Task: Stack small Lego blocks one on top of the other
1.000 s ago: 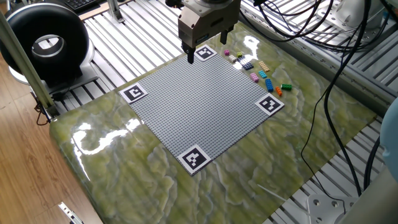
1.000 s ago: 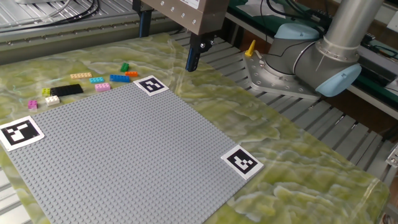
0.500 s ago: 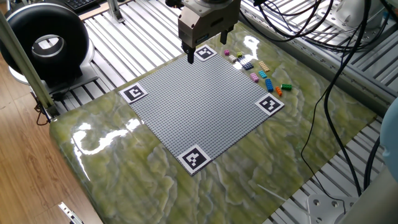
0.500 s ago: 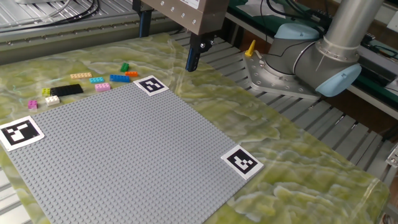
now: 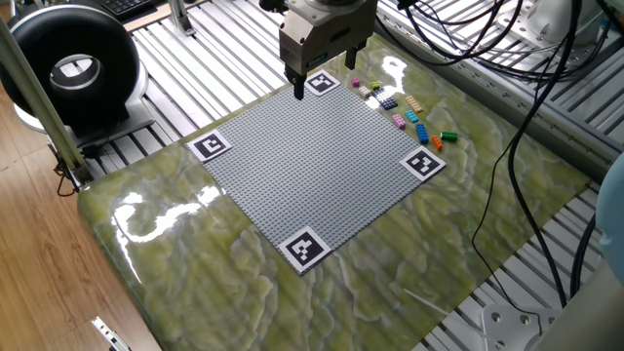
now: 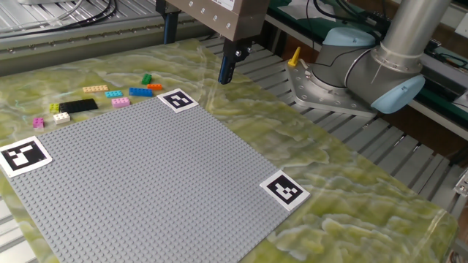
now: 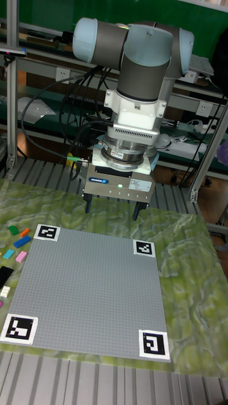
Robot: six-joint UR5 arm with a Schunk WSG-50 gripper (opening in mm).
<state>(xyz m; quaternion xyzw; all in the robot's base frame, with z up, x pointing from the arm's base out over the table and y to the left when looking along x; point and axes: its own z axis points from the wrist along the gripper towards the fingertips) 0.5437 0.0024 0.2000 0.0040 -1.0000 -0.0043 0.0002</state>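
Several small Lego blocks lie loose in a row on the table beside the grey baseplate (image 5: 312,171): a blue one (image 6: 140,92), an orange one (image 6: 154,87), a green one (image 6: 146,79), a cyan one (image 6: 113,93) and a pink one (image 6: 121,102). The same row shows in one fixed view around the blue block (image 5: 421,132), and at the left edge of the tall view near the pink block (image 7: 22,256). None is stacked. My gripper (image 7: 113,207) hangs open and empty above the plate's far edge, well apart from the blocks.
Black-and-white marker tags (image 5: 307,249) sit at the baseplate's corners. A flat black piece (image 6: 78,106) lies among the blocks. The arm's base (image 6: 344,69) stands behind the table, cables (image 5: 468,39) hang at the back, and a black round device (image 5: 68,68) stands to the left.
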